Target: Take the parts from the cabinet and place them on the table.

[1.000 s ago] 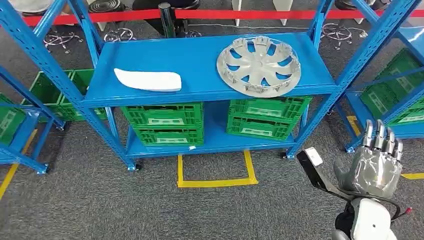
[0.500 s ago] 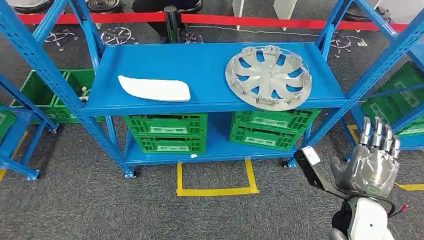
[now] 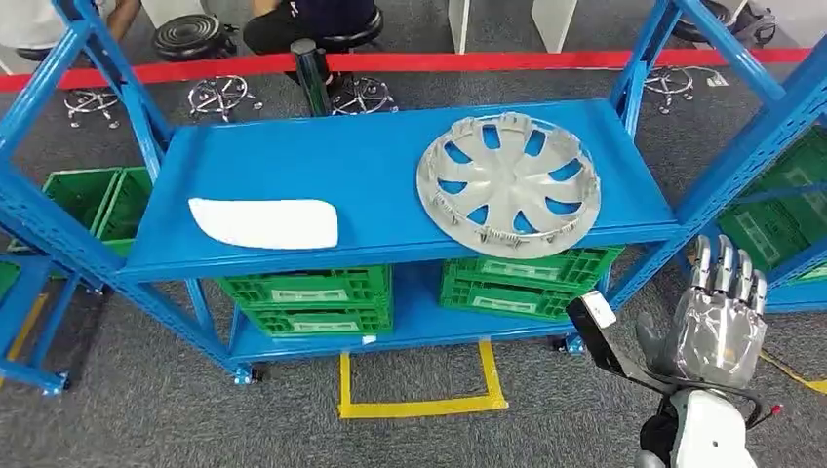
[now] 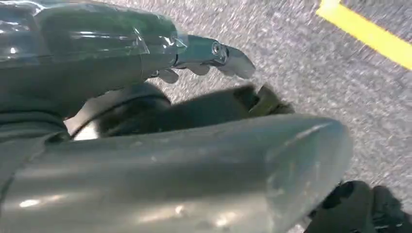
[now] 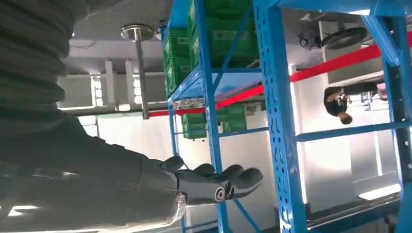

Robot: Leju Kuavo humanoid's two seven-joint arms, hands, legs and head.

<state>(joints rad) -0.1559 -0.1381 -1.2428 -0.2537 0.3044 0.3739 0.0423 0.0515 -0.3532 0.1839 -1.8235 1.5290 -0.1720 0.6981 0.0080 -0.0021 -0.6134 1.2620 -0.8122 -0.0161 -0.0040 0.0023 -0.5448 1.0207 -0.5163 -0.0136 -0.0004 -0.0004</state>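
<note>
A silver wheel cover (image 3: 506, 175) lies flat on the right half of the blue rack's top shelf (image 3: 380, 146). A flat white part (image 3: 265, 223) lies on the shelf's left half near the front edge. My right hand (image 3: 719, 317) is raised at the lower right, below and to the right of the shelf, fingers straight and apart, holding nothing; the right wrist view shows its fingers (image 5: 214, 182) extended beside a blue rack post (image 5: 277, 116). My left hand (image 4: 145, 58) hangs over grey carpet with fingers extended and nothing in them.
Green crates (image 3: 307, 297) fill the lower shelf, and more stand on the racks at both sides. A yellow taped square (image 3: 419, 390) marks the carpet before the rack. Behind a red barrier tape (image 3: 468, 61) are stools and a seated person (image 3: 312, 15).
The whole view has shifted as the camera moved nearer the rack; the shelf and its parts now sit lower and larger in the picture. My right hand stays raised and empty.
</note>
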